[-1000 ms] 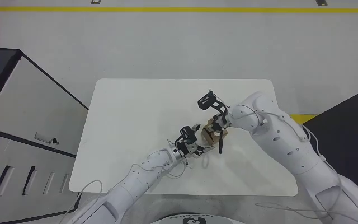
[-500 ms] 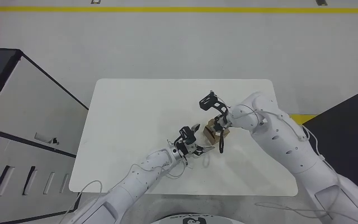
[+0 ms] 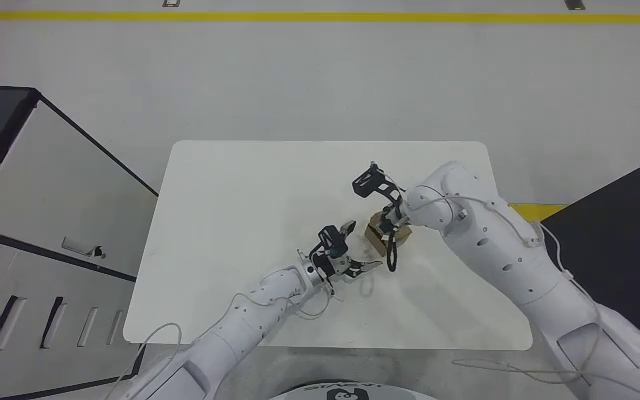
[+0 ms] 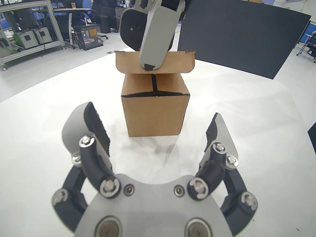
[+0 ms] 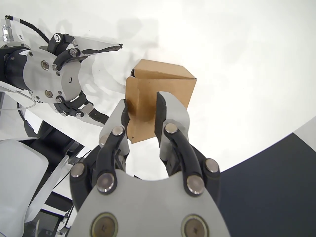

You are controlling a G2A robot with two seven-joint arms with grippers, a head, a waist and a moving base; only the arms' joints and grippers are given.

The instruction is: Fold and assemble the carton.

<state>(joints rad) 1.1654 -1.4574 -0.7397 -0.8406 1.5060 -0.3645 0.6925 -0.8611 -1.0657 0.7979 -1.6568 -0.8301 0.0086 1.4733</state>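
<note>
Centrally, the right gripper [image 5: 142, 114] has its fingers apart at the lid flap [image 4: 177, 62] of the upright carton [image 4: 154, 114]; the left gripper [image 4: 152, 110], jaws spread, faces it over the white table [image 4: 251, 129].

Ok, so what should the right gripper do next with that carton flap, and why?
Probably swing it down over the top. The right gripper has its fingers apart at the lid flap, which is folded partway over the carton, and the inner flaps already lie folded across the opening, so closing the lid looks like the step left.
</note>
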